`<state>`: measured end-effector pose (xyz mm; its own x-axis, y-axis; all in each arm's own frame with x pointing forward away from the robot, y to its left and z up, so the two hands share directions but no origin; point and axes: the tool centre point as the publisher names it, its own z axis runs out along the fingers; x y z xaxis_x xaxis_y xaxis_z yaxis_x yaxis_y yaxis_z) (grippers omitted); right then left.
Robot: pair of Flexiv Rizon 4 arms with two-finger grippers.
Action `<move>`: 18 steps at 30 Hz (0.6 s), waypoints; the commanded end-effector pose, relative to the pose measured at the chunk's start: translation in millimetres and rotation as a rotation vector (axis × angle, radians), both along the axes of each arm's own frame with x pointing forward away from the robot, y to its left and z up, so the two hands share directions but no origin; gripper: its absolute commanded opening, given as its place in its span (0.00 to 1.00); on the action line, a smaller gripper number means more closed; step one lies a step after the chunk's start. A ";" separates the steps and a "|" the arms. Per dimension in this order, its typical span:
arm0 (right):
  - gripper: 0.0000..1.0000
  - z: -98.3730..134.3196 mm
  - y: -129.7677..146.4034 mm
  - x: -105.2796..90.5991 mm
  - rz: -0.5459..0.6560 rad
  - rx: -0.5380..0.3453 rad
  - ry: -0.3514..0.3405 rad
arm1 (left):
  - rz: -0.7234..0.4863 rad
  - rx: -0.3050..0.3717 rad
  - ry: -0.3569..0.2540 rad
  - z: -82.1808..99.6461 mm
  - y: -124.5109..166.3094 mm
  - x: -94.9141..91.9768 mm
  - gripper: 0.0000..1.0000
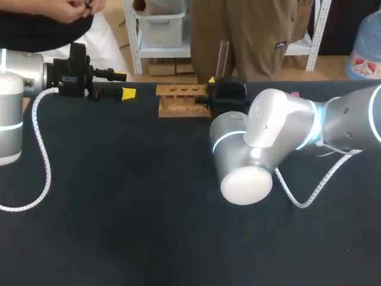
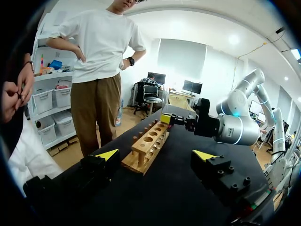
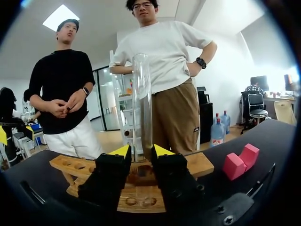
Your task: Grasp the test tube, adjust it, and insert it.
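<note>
Test tube (image 3: 142, 103) upright in right tool (image 3: 140, 151)

The left gripper (image 2: 155, 157) is seen with its two black fingers spread wide, the yellow tips well apart and nothing held between them. A black table (image 2: 174, 193) is seen beneath it. Ahead of the gripper, near the line of its left finger, a wooden rack (image 2: 147, 147) is set on the table, its length running away from the gripper. A row of round holes is shown along its top bar. At the rack's far end the right gripper (image 2: 167, 118) is positioned, one yellow tip just above the last holes. The right arm (image 2: 235, 126), silver with a black wrist, is seen behind it, to the right of the rack as viewed along the left gripper's fingers.
</note>
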<state>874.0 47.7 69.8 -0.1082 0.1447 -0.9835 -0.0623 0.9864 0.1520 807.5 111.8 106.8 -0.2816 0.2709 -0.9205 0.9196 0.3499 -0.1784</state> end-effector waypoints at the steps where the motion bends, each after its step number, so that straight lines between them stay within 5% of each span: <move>1: 1.00 2.0 -2.5 -0.1 0.085 0.011 -0.012 | 0.003 -0.003 -0.005 -1.0 0.4 -1.4 1.00; 18: 1.00 44.5 2.7 -43.7 0.121 0.054 0.075 | 0.003 -0.003 -0.005 -1.0 0.4 -1.4 1.00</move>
<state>844.8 60.9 101.3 -0.1728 0.1695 -0.9703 -0.0991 0.9771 0.1884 807.5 111.8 106.8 -0.2816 0.2709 -0.9205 0.9197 0.3499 -0.1784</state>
